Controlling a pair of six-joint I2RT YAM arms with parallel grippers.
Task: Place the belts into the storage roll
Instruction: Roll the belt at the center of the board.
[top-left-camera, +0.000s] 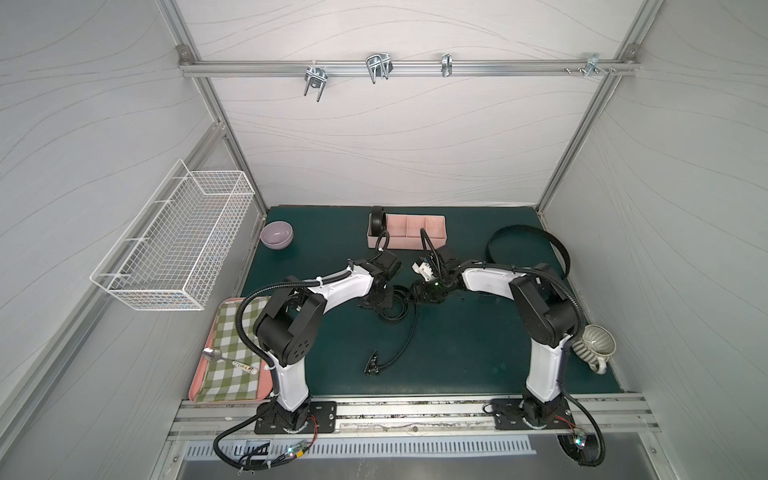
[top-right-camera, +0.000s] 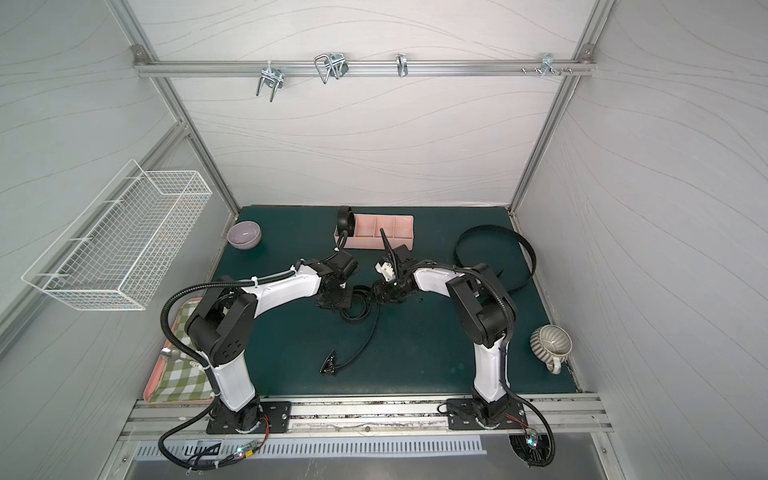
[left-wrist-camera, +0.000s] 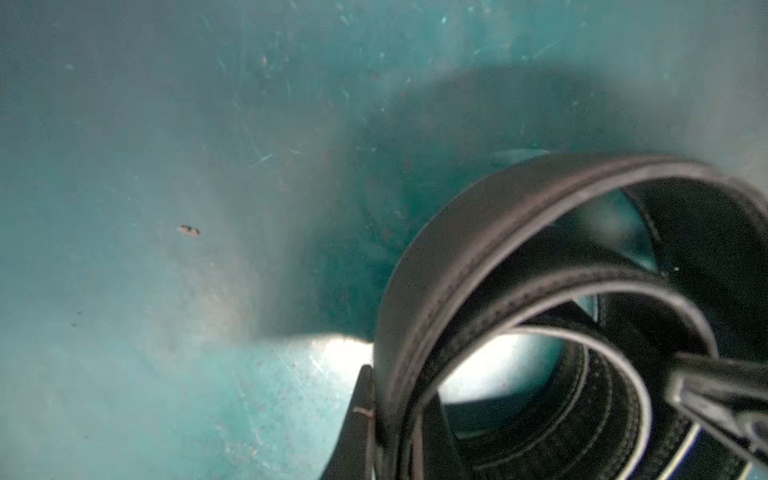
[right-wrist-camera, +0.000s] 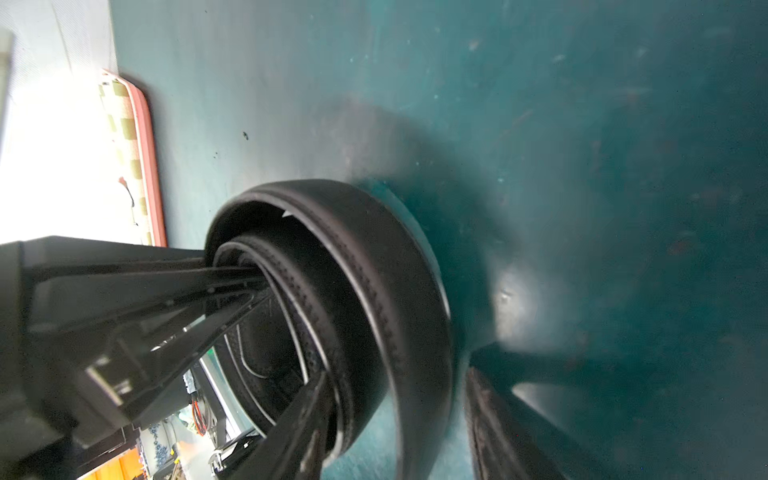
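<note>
- In both top views I can barely read the spot where the arms meet. Wrists, cables and black jaws overlap the black half-wound belt (top-left-camera: 394, 311) (top-right-camera: 353, 309) at the middle of the counter (top-left-camera: 457, 353).
- The left wrist view is hazy, and the frame edge cuts the coil off.
- There the left jaws are clenched on the belt's outer wrap. One finger (left-wrist-camera: 359, 419) sits outside the wrap and the other just inside it.
- In the right wrist view the left arm's black head blocks part of the coil's inside.
- The right jaws are released and stand astride the coil wall. One finger (right-wrist-camera: 303, 424) is inside and the other (right-wrist-camera: 494, 415) outside, with a sliver of counter showing between it and the belt.
- The half-wound belt stands on edge in a few slack, stitched wraps. Its tail trails toward the front and ends at the buckle (top-left-camera: 372, 365).
- The coiled belt (top-left-camera: 377, 222) sits upright as a tight roll in the storage roll (top-left-camera: 415, 245), in the end compartment on the left arm's side.
- The loose belt (top-left-camera: 521, 227) lies in a wide open loop at the counter's right rear. Part of it is hidden behind the right arm.
</note>
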